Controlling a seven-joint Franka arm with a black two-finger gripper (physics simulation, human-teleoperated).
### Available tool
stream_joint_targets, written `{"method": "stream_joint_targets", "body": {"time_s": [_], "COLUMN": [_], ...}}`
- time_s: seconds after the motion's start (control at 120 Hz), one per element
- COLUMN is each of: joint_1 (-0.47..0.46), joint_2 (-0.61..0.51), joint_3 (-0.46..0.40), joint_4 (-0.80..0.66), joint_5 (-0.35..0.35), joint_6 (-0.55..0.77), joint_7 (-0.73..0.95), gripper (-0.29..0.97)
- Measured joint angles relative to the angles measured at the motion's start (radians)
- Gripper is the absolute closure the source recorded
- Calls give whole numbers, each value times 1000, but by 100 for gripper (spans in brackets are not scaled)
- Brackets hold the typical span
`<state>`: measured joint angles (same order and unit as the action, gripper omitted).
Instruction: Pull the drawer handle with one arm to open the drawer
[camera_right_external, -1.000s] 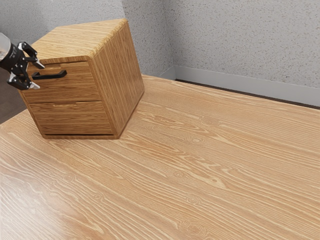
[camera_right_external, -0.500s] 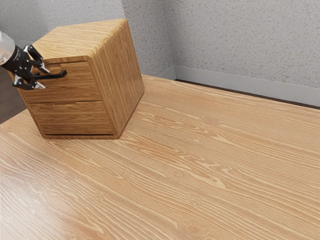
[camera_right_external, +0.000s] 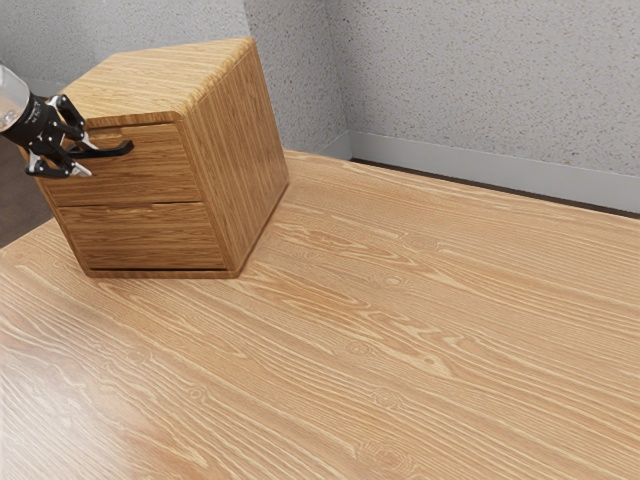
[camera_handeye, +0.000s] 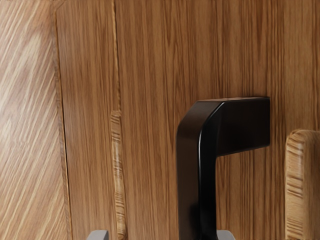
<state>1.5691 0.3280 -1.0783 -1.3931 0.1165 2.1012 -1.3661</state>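
A small wooden cabinet (camera_right_external: 225, 140) with two drawers stands at the table's far left. The upper drawer (camera_right_external: 150, 170) carries a black bar handle (camera_right_external: 108, 151) and its front looks flush with the cabinet. My gripper (camera_right_external: 78, 148) comes in from the exterior view's left. It is open, with one finger above and one below the handle's left end. In the wrist view the handle (camera_handeye: 200, 165) rises close in front of the drawer front (camera_handeye: 150, 75). Two grey fingertips (camera_handeye: 98, 234) show on either side of the handle, and a gap remains on one side.
The lower drawer (camera_right_external: 140, 235) has no visible handle and is shut. The wooden table (camera_right_external: 400, 340) stretches wide toward the exterior view's right. Grey walls (camera_right_external: 480, 70) stand behind the cabinet and table.
My gripper has moved toward the exterior view's right, from just short of the handle to straddling its left end. The drawer has not moved.
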Motion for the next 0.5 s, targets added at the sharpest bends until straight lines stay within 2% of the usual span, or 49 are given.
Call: {"method": "stream_joint_targets", "body": {"time_s": [0.5], "joint_1": [3], "joint_2": [-7], "joint_3": [5], "joint_4": [-11], "joint_5": [-12], "joint_6": [0], "joint_7": [16], "gripper": [55]}}
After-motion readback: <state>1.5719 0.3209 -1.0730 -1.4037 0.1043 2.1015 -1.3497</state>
